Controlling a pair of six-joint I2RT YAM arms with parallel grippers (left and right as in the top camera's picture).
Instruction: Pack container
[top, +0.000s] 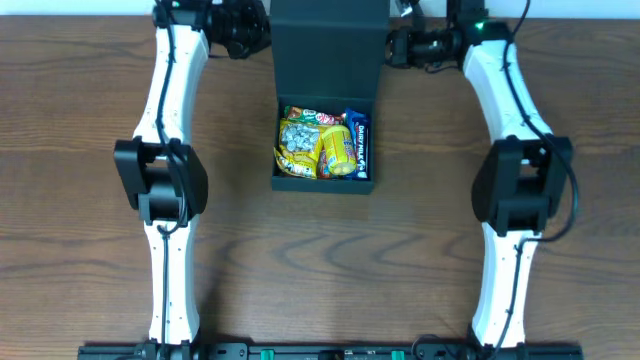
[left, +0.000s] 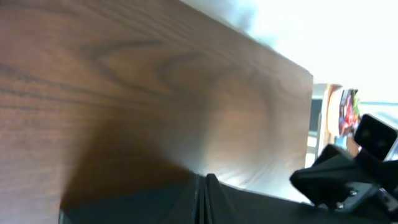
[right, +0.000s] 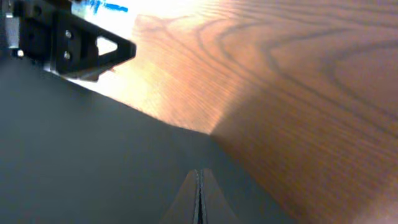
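Dark teal cardboard box (top: 322, 186) sits open at the far middle of the desk (top: 90, 200), snack packets (top: 322, 145) inside, lid (top: 330, 45) thrown back; my left tool (left: 208, 186) and right tool (right: 199, 183) flank that lid, each with fingers pressed together.

Overhead, the container (top: 330, 60) is cut off at the far edge; most print on the snack packets (top: 322, 148) cannot be read.
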